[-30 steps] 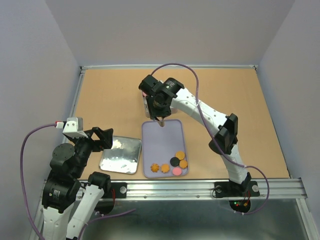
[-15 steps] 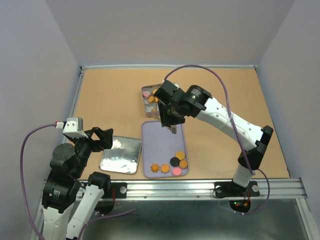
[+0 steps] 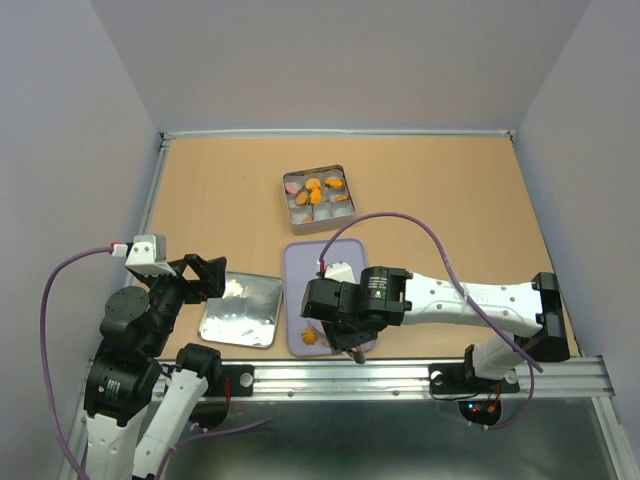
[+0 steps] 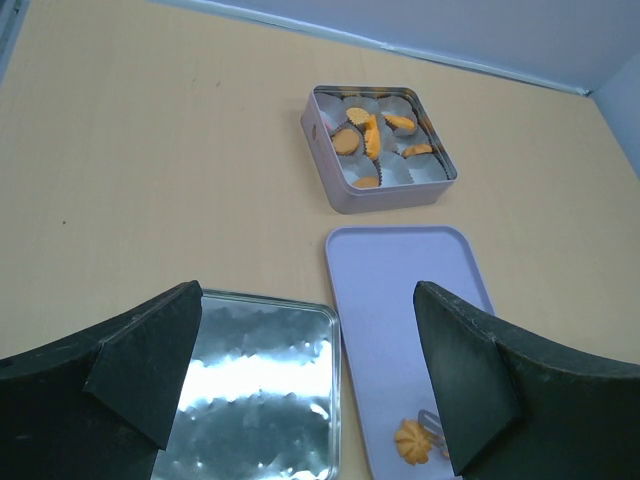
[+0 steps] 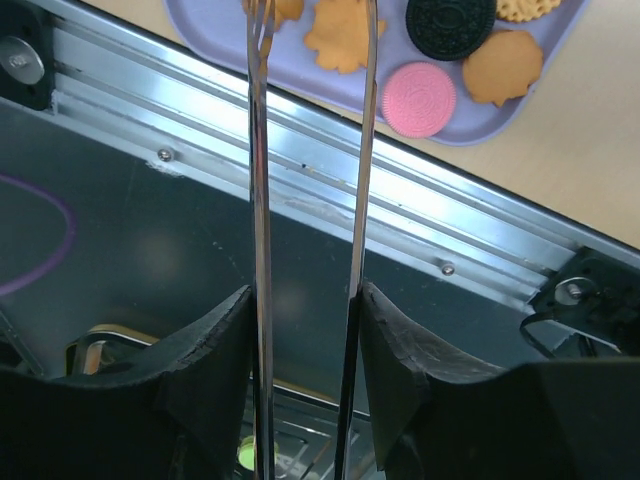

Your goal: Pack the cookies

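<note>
My right gripper (image 5: pixel 305 300) is shut on metal tongs (image 5: pixel 262 180). It hangs low over the near end of the purple tray (image 3: pixel 325 265). The tong blades stand apart, either side of an orange animal-shaped cookie (image 5: pixel 343 35); their tips run off the top of the right wrist view. Beside it lie a black round (image 5: pixel 450 22), a pink round (image 5: pixel 419 98) and an orange round (image 5: pixel 502 66). An orange flower cookie (image 4: pixel 411 441) shows in the left wrist view. The open tin (image 3: pixel 318 198) holds several orange cookies and a pink one. My left gripper (image 4: pixel 305 330) is open and empty.
The shiny tin lid (image 3: pixel 240 310) lies left of the tray, under my left gripper (image 3: pixel 205 275). A metal rail (image 3: pixel 400 375) runs along the near table edge, right below the right gripper (image 3: pixel 345 335). White walls bound the table.
My right arm has swung from over the tin down to the near end of the tray with the tongs. The left arm has not moved.
</note>
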You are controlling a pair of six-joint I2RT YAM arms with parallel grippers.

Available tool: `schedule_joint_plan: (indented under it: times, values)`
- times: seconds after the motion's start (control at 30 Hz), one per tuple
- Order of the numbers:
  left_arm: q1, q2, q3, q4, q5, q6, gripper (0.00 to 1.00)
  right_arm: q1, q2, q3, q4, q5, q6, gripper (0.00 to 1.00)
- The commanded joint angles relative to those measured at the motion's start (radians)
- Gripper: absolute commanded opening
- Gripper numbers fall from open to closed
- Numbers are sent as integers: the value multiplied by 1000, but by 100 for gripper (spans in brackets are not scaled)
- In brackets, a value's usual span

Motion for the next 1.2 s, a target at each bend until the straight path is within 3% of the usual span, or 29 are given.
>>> schedule_joint_plan:
  times: [0.0, 0.3, 1.03, 1.17]
  values:
    - [-5, 14, 0, 46, -3, 4, 99, 29, -42, -11, 60, 19, 79, 49]
    - [-5, 7, 0, 41, -20, -4, 99, 70, 45, 69, 71, 10, 56, 49]
    - [-5, -14, 1, 38, -35, -13, 99, 80, 124, 30, 78, -67, 25, 49]
    - [-5, -22, 1, 37, -40, -15, 99, 78, 130, 24, 78, -69, 22, 44]
